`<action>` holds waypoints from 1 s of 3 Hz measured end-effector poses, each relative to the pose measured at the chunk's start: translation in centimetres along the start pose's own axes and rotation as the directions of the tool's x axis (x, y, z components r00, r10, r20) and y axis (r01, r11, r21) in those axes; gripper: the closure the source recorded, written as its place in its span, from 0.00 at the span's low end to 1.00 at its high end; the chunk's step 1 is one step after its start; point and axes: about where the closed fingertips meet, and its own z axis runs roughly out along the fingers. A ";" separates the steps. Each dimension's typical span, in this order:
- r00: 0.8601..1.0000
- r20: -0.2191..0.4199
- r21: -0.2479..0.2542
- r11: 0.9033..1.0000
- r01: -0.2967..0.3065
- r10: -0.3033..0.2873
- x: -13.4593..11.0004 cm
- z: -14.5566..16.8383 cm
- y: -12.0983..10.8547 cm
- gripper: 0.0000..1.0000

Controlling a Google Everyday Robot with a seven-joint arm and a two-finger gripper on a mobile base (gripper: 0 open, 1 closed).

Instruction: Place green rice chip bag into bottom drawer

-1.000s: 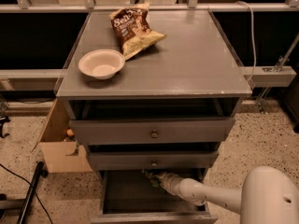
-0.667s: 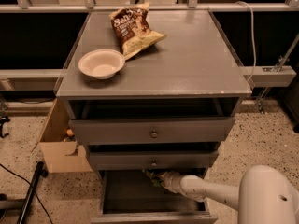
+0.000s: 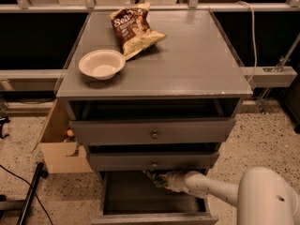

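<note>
The bottom drawer (image 3: 140, 193) is pulled open under the two knobbed drawers, and its inside is dark. My white arm reaches from the lower right into it. The gripper (image 3: 159, 178) is at the drawer's back, tucked under the middle drawer. A bit of green, the green rice chip bag (image 3: 156, 180), shows at the gripper's tip; most of the bag is hidden under the drawer above.
A brown-and-yellow chip bag (image 3: 133, 28) and a pale bowl (image 3: 101, 64) sit on the grey cabinet top (image 3: 187, 60). The two knobbed drawers (image 3: 153, 134) stand slightly open. An open cardboard box (image 3: 58, 146) is on the floor to the left, beside a black pole (image 3: 29, 196).
The arm has moved very little, staying deep inside the bottom drawer. Nothing else has moved.
</note>
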 end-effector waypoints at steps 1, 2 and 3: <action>0.998 0.025 -0.019 0.998 -0.064 0.065 0.3 -0.3 0.4 1.00; 0.997 0.028 -0.020 0.997 -0.070 0.070 0.3 -0.3 0.4 0.82; 0.997 0.028 -0.020 0.997 -0.070 0.070 0.3 -0.3 0.4 0.58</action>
